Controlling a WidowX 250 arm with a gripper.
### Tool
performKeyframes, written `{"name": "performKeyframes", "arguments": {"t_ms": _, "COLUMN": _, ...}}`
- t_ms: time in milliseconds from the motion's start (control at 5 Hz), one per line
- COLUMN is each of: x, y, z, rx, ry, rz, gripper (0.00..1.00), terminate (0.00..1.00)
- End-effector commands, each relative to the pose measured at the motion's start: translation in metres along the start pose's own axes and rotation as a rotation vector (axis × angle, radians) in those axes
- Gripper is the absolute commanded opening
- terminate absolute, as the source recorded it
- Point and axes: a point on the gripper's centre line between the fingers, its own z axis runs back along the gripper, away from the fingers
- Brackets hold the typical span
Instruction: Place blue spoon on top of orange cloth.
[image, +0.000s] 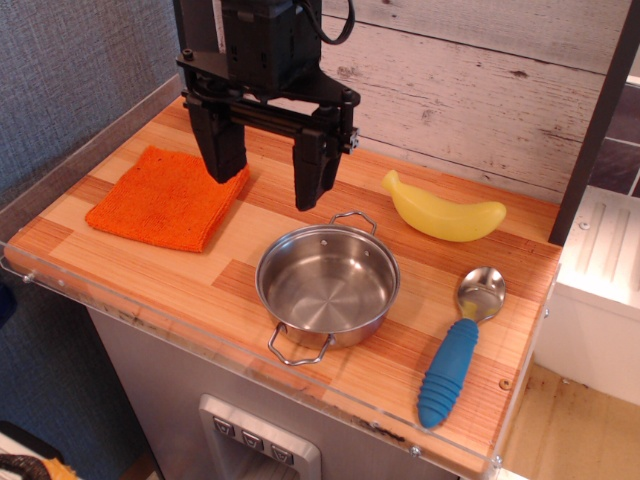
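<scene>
The orange cloth (168, 197) lies flat at the left of the wooden surface (215, 275). Above its right edge hangs the gripper (268, 170), jaws spread wide and empty. A steel pot (327, 285) sits mid-surface, a yellow banana (443, 211) behind it. The blue spoon (459, 347) lies at the right, handle toward the front edge.

The blue spoon (458, 345) lies right of the steel pot (327, 283), well apart from the orange cloth (167, 197).
</scene>
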Motion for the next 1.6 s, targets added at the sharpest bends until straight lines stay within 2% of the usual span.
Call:
{"name": "performKeyframes", "arguments": {"t_ms": 0, "x": 0.000, "y": 0.000, "z": 0.000, "rx": 0.000, "ry": 0.000, "rz": 0.000, "gripper": 1.00, "terminate": 0.00}}
{"name": "performKeyframes", "arguments": {"t_ms": 200, "x": 0.006, "y": -0.039, "z": 0.007, "rx": -0.035, "ry": -0.164, "rz": -0.027, "gripper": 1.00, "terminate": 0.00}}
{"name": "performKeyframes", "arguments": {"t_ms": 400, "x": 0.009, "y": -0.077, "z": 0.006, "rx": -0.059, "ry": -0.205, "rz": -0.070, "gripper": 1.00, "terminate": 0.00}}
{"name": "performKeyframes", "arguments": {"t_ms": 600, "x": 0.010, "y": -0.115, "z": -0.011, "rx": -0.070, "ry": -0.206, "rz": -0.096, "gripper": 1.00, "terminate": 0.00}}
{"name": "performKeyframes", "arguments": {"t_ms": 800, "x": 0.010, "y": -0.128, "z": -0.033, "rx": -0.079, "ry": -0.186, "rz": -0.079, "gripper": 1.00, "terminate": 0.00}}
{"name": "performKeyframes", "arguments": {"t_ms": 1000, "x": 0.012, "y": -0.127, "z": -0.064, "rx": -0.091, "ry": -0.150, "rz": -0.051, "gripper": 1.00, "terminate": 0.00}}
{"name": "performKeyframes", "arguments": {"t_ms": 1400, "x": 0.013, "y": -0.123, "z": -0.096, "rx": -0.063, "ry": -0.095, "rz": -0.047, "gripper": 1.00, "terminate": 0.00}}
